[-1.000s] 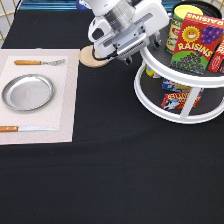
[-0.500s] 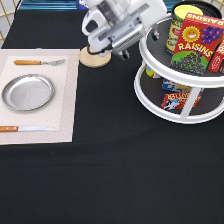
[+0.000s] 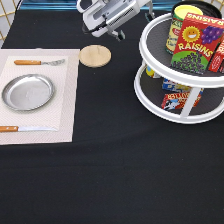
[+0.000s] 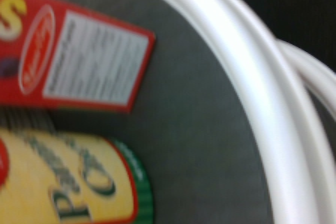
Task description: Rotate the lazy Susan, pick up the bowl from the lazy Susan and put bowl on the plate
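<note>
While the plate [image 3: 27, 92] sits on its pale placemat [image 3: 65, 115] at the exterior view's left with nothing on it, a fork [image 3: 39, 62] above it and a knife [image 3: 25, 128] below, the placing half of the job is not yet done. Just right of the mat lies a wooden coaster [image 3: 95, 55], well apart from the plate.

Further right, at the exterior view's top, the gripper [image 3: 119, 34] hangs in the air between the coaster and the lazy Susan [image 3: 150, 95], touching nothing and carrying nothing that shows. It is open.

On the turntable's upper tier stand a yellow-lidded can [image 3: 182, 25] and a red raisin box [image 3: 197, 45], and small boxes [image 3: 177, 97] lie on the lower tier. A dark curved edge behind the can, at the far side of the top tier, may be the bowl [image 3: 207, 6], though that is not certain. The wrist view shows only the can, the box and the white rim from close by, with no bowl.

I judge this to be the reach toward the bowl, with no grasp made. Getting at it calls for clearing the tall can and box without knocking them
</note>
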Controlling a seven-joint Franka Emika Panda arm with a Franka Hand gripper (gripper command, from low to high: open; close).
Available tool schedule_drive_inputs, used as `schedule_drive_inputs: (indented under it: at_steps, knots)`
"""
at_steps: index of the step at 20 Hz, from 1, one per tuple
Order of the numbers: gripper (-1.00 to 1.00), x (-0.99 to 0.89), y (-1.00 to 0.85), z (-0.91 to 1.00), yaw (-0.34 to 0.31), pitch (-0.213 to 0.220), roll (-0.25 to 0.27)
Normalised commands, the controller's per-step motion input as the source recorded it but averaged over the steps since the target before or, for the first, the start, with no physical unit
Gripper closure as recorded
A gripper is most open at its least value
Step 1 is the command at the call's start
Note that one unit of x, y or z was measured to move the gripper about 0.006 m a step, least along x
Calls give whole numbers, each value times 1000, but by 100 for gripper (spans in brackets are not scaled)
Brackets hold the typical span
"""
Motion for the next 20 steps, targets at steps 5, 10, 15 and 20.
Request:
schedule_drive_inputs:
  at_steps: [5,10,15,20]
  knots:
    - [-100,-310,637,-151,-64,32,-93]
    - [-100,-297,332,-294,-71,30,-72]
    - [-100,-36,-9,-223,-68,3,-38]
    - [-100,347,0,-23,-29,0,-68]
